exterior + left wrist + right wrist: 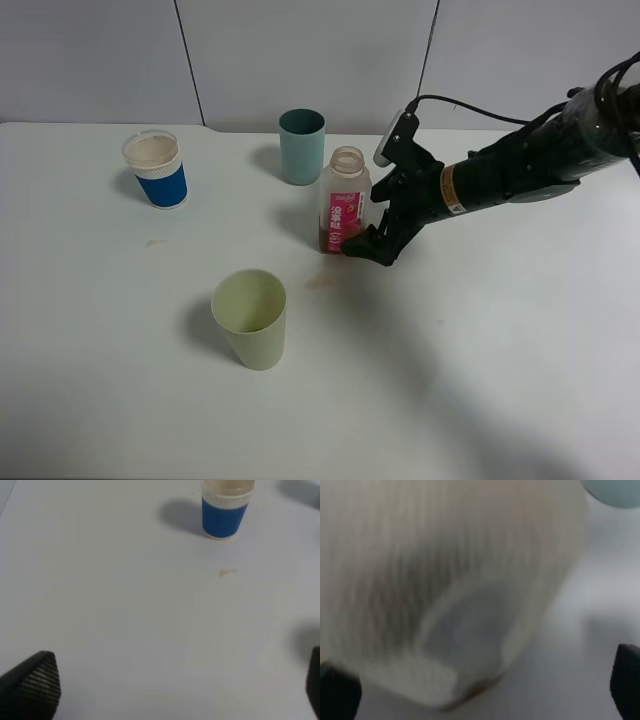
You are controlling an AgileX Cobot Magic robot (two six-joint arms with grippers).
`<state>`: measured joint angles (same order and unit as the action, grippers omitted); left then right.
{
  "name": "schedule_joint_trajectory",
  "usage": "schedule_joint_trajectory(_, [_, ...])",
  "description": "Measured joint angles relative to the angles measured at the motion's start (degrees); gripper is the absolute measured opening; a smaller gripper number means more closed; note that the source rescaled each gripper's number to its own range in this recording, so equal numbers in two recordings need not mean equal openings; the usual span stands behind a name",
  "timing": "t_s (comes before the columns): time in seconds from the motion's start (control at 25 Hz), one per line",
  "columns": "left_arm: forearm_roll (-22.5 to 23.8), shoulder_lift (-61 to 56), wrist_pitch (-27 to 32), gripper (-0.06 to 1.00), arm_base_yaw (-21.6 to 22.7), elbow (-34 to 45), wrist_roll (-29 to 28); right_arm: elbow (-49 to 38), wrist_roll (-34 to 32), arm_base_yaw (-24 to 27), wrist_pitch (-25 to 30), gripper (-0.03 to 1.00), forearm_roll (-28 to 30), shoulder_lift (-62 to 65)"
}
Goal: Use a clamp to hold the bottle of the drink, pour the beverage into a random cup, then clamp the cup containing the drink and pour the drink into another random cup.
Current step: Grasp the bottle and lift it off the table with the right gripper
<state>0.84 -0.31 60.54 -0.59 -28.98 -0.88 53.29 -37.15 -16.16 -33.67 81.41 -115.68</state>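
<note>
Presently the right gripper (366, 247), jaws spread wide, is straddling the upright bottle's (345, 200) lower body from the right.

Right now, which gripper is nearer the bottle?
Right. The right gripper straddles the bottle near its base, jaws open; the left gripper hangs apart, over table facing the blue-sleeved cup.

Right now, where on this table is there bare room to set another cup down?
Widest free patch: the front right of the table, right of the green cup and in front of the right arm. Also bare: front left, between the blue cup and the green cup. Crowded: the bottle, teal cup and right gripper bunch together.
</note>
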Motion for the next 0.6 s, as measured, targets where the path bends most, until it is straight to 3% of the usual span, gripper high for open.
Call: schedule_joint_trajectory(0.6, [0.0, 0.0, 0.0, 1.0, 0.0, 0.0, 0.0, 2.7, -1.8, -1.6, -2.7, 1.0, 1.0, -2.1])
